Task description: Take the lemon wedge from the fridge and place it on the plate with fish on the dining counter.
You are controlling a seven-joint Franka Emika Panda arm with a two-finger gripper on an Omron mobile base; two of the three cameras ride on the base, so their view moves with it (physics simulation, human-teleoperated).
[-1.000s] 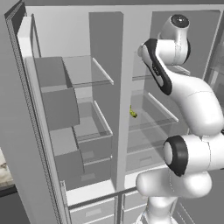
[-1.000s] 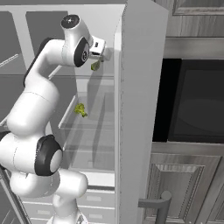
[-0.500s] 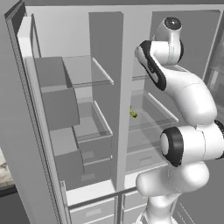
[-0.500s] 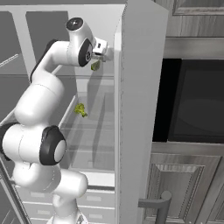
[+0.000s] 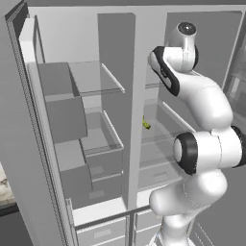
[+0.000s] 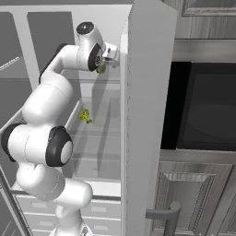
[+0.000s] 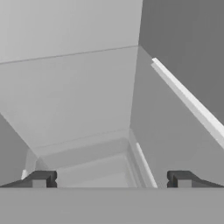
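The tool [image 7: 111, 179] hangs with its jaws wide apart, holding nothing, high inside the open fridge [image 5: 115, 72]. The lemon wedge [image 6: 84, 115] lies on a lower glass shelf [image 6: 99, 133].

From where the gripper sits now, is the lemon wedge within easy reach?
Probably yes. The gripper is open inside the fridge, above the lemon wedge on a glass shelf, with nothing visible between them.

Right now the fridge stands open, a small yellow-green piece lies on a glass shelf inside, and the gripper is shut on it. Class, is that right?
Not quite. The gripper is open and holds nothing: the hand view shows its fingertips wide apart. The fridge is open, and the yellow-green piece lies untouched on its shelf in the right base view.
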